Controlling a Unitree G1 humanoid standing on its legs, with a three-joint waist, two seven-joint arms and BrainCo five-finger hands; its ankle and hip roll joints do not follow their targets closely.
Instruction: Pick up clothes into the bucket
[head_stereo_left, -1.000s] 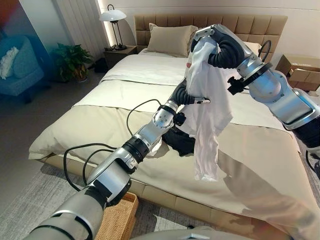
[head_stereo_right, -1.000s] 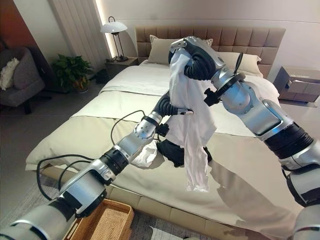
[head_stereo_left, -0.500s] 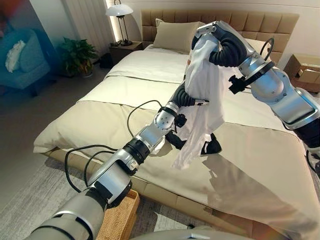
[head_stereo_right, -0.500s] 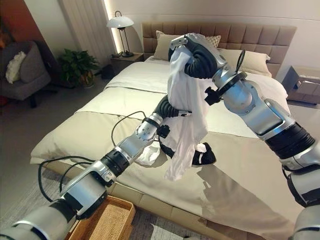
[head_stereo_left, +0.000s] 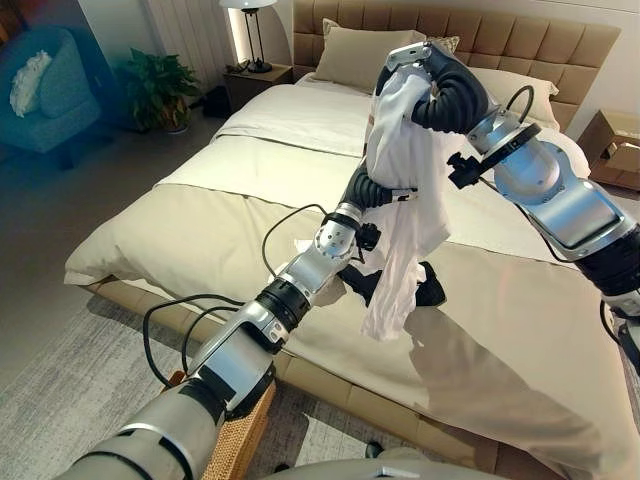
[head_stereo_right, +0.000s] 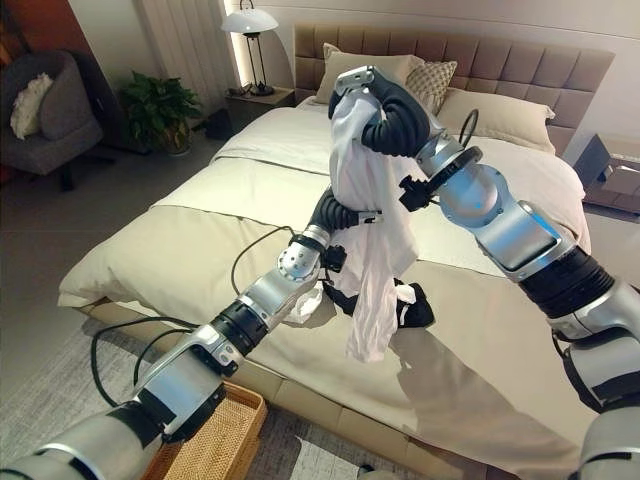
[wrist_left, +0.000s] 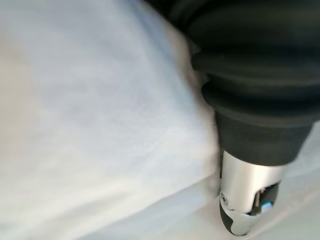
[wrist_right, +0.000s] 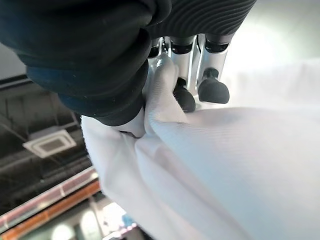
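Right hand: the right hand (wrist_right: 190, 75) has its fingers curled into the top of a white garment (head_stereo_left: 405, 190) and holds it high over the bed, toward 12 o'clock of the head view.
Left hand: the left hand (head_stereo_right: 340, 212) reaches up from 7 o'clock into the hanging cloth at mid-height; its fingers are hidden in the folds, so I cannot tell whether it grips.
White garment: it hangs free in a long drape from the right hand, its lower end dangling just above the bed cover.
Dark clothes: a dark garment (head_stereo_left: 428, 290) lies on the bed (head_stereo_left: 200, 230) behind and below the drape, near the picture's centre.
Small white piece: a crumpled white piece (head_stereo_right: 306, 306) lies on the bed just beside the left forearm.
Bucket: a woven basket (head_stereo_right: 215, 440) stands on the floor at 7 o'clock, by the foot of the bed, under the left arm.
Progress: one garment is lifted but not yet in the basket. By my reading, carrying and dropping it remain, and the pieces on the bed have still to be gathered.
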